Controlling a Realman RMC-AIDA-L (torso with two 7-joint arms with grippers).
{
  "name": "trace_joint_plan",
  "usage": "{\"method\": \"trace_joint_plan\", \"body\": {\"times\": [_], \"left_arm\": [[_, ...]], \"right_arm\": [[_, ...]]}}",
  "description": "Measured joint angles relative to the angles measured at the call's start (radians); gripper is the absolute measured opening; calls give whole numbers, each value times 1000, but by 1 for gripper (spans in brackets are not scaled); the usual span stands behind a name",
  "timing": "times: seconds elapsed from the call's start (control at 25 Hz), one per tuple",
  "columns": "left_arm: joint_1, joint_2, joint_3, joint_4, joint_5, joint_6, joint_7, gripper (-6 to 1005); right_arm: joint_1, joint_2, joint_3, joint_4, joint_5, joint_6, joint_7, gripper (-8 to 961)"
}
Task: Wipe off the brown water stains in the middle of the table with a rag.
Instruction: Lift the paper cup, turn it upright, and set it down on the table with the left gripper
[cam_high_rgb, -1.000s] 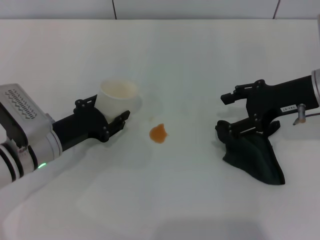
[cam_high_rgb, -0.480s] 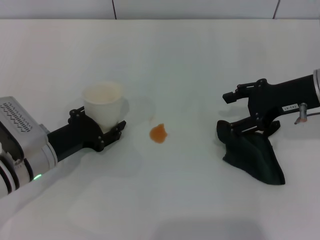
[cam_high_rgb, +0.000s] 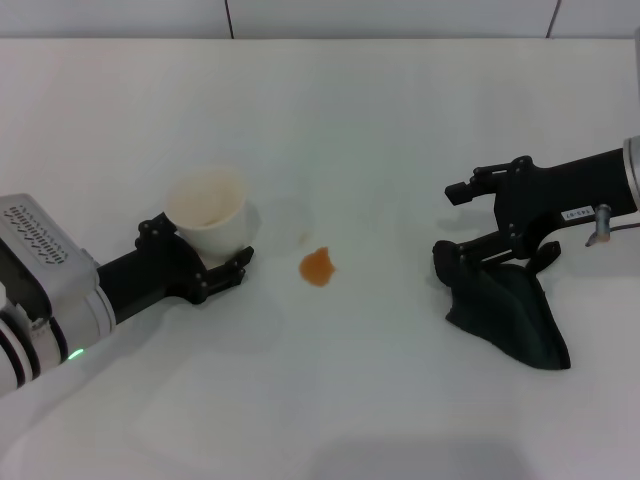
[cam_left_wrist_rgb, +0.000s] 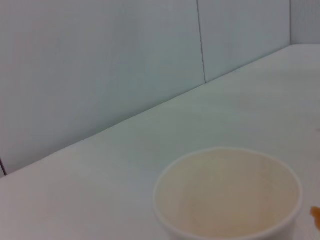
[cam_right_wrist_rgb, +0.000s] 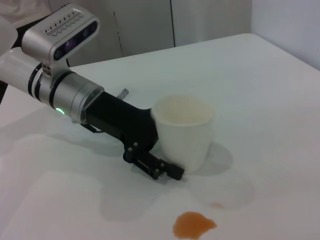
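Pre-wipe step: left gripper (cam_high_rgb: 222, 262) releases the cup (cam_high_rgb: 208, 210); right gripper (cam_high_rgb: 478, 224), jaws spread, empty, straddles the rag (cam_high_rgb: 508, 312). Next: grasp it, sweep the brown water stains (cam_high_rgb: 318, 266) on the desk (cam_high_rgb: 380, 120).

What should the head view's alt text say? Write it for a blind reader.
An orange-brown stain sits mid-table. The left gripper is letting go of a white cup beside it, and the right gripper is open over a dark rag.

Bright, even overhead light washes the white table (cam_high_rgb: 400, 120); shadows stay soft and faint, and the cup (cam_left_wrist_rgb: 227, 197) looks slightly blurred.
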Motion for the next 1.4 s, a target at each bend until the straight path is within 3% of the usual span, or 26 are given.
{"method": "trace_joint_plan", "body": {"times": [0.36,1.0,1.4], "left_arm": [[-1,0,-2,-1,-22,-10,21,887],[19,6,0,0,-86,84,-42,887],[106,10,-4,39,-106,152,-96,887]], "right_arm": [[0,-1,2,2,0,7,0,853],[9,-7,2,2,-3,12,0,854],[9,-10,2,-1,-3,12,0,854]]}}
